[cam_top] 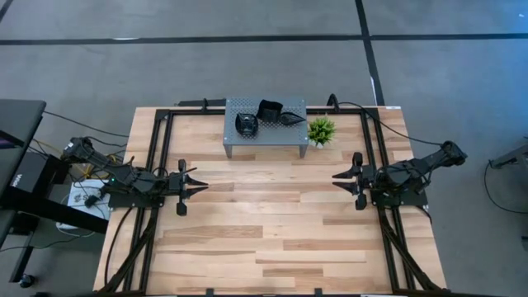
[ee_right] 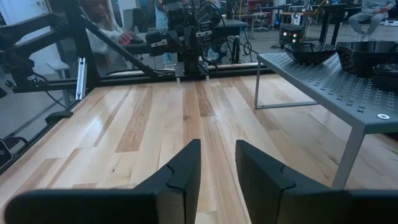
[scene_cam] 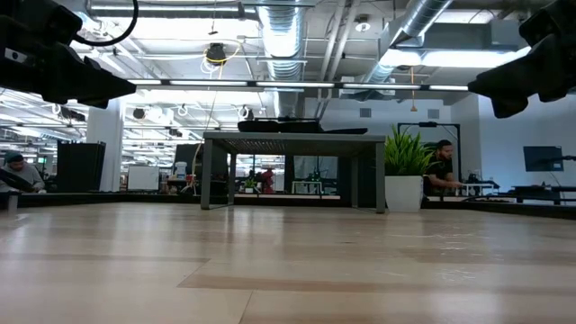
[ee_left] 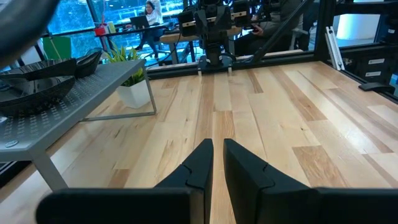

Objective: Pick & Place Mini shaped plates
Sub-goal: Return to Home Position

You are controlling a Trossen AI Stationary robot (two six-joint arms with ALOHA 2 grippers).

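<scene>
Three glossy black mini plates lie on top of a grey perforated stand (cam_top: pixel 266 136) at the table's far middle: one rounded (cam_top: pixel 246 124), one squarish (cam_top: pixel 270 109), one pointed (cam_top: pixel 291 119). They also show in the left wrist view (ee_left: pixel 34 87) and the right wrist view (ee_right: pixel 309 52). My left gripper (cam_top: pixel 200 181) hovers over the table's left side, open by a narrow gap (ee_left: pixel 217 149), touching nothing. My right gripper (cam_top: pixel 337 180) hovers over the right side, open (ee_right: pixel 217 152), also touching nothing. Both point toward the table's middle.
A small green potted plant (cam_top: pixel 321 129) stands just right of the stand, in a white pot (ee_left: pixel 135 93). Black frame rails (cam_top: pixel 157 148) run along the table's left, right and far edges. Bare wood lies between the grippers and toward the near edge. People sit in the room beyond.
</scene>
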